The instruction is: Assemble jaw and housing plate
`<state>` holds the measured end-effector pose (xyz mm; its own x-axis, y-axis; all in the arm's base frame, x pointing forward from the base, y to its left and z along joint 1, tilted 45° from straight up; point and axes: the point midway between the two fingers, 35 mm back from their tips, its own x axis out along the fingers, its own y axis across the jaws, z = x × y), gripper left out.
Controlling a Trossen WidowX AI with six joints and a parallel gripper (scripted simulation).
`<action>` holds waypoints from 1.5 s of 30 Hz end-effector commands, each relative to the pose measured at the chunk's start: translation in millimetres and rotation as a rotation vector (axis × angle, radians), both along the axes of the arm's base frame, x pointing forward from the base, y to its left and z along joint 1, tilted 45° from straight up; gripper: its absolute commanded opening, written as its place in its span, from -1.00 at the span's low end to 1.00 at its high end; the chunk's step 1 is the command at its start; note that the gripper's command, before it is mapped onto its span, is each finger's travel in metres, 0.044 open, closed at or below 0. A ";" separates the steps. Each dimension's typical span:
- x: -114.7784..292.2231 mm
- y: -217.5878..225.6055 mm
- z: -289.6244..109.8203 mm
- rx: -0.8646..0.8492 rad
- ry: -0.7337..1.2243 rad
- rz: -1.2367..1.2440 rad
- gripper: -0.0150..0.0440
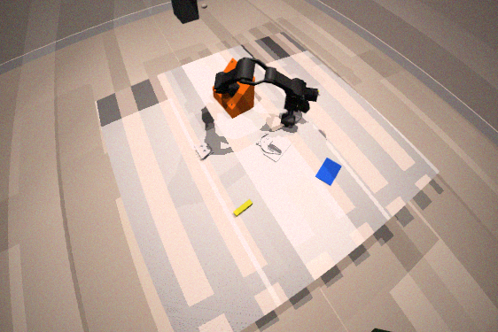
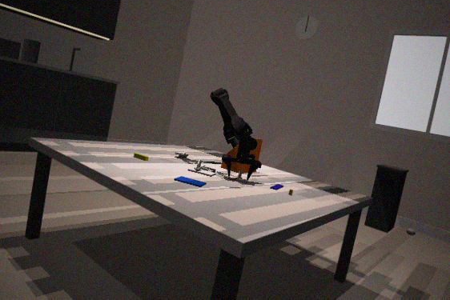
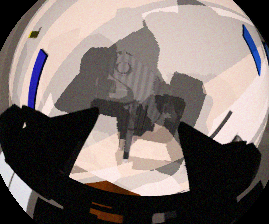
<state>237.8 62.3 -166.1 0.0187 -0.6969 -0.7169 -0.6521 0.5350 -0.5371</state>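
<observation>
My gripper (image 1: 288, 123) (image 2: 239, 178) (image 3: 139, 119) is open and low over the table, with its fingers wide apart. A loose grey jaw (image 2: 240, 174) (image 3: 140, 82) stands beneath and between the fingers, in shadow in the wrist view; nothing is gripped. The pale base (image 1: 281, 156) lies on the table beside my gripper, with a grey jaw (image 1: 274, 148) (image 2: 198, 166) on it. The pins and teeth are too small to tell. A small light piece with dark dots, apparently the housing plate (image 1: 204, 151) (image 2: 182, 155), lies apart from the base.
The orange arm mount (image 1: 231, 102) (image 2: 256, 154) (image 3: 112, 188) stands behind the base. A blue slab (image 1: 329, 172) (image 2: 190, 181), a yellow bar (image 1: 243, 207) (image 2: 141, 157), a darker blue piece (image 2: 276, 186) (image 3: 36, 78) and a small yellow piece (image 2: 291, 192) (image 3: 34, 34) lie around.
</observation>
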 end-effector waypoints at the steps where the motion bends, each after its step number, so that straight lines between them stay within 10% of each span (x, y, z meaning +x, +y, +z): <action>1: -0.4 -1.1 -0.4 -0.004 0.003 0.005 1.00; 18: -0.4 -1.5 -0.7 -0.003 0.003 0.005 1.00; 29: -0.4 -0.8 -0.5 -0.001 0.001 0.000 0.02; 45: -0.4 -0.5 -0.2 -0.001 0.001 0.000 -0.04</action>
<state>237.1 61.6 -166.9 0.0162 -0.6963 -0.7176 -0.6528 0.5362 -0.5351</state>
